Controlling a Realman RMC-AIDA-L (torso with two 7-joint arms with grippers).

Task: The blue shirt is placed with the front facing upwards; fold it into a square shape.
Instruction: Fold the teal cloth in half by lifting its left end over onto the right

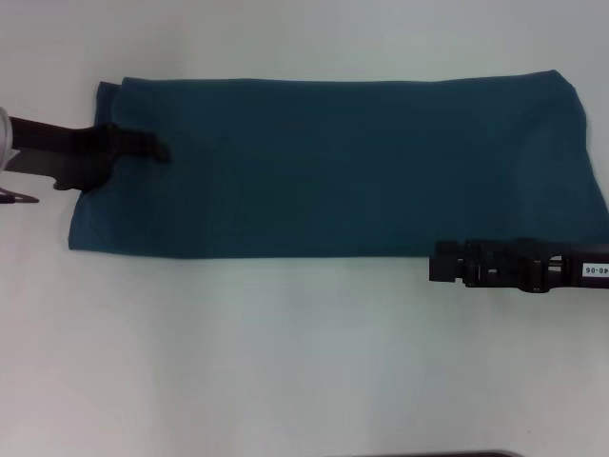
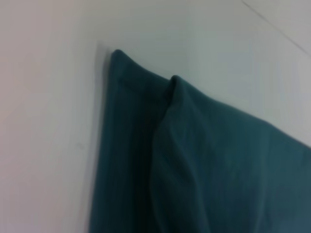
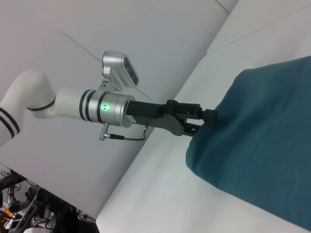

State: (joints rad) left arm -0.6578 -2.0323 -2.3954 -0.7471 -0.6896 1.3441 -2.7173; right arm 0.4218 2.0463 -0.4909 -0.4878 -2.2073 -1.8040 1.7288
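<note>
The blue shirt (image 1: 333, 167) lies flat on the white table as a long, wide band, with no lettering showing. My left gripper (image 1: 160, 150) reaches in from the left over the shirt's left end; its fingers (image 3: 206, 116) have their tips at the cloth's edge. I cannot tell whether cloth is pinched between them. The left wrist view shows the shirt's corner (image 2: 146, 126) with a soft raised fold. My right gripper (image 1: 436, 262) hovers above the table just in front of the shirt's near edge, towards the right end.
The white table (image 1: 285, 362) stretches bare in front of the shirt. In the right wrist view, the table's edge (image 3: 146, 160) shows beyond the shirt's left end, with the left arm (image 3: 87, 107) reaching over it.
</note>
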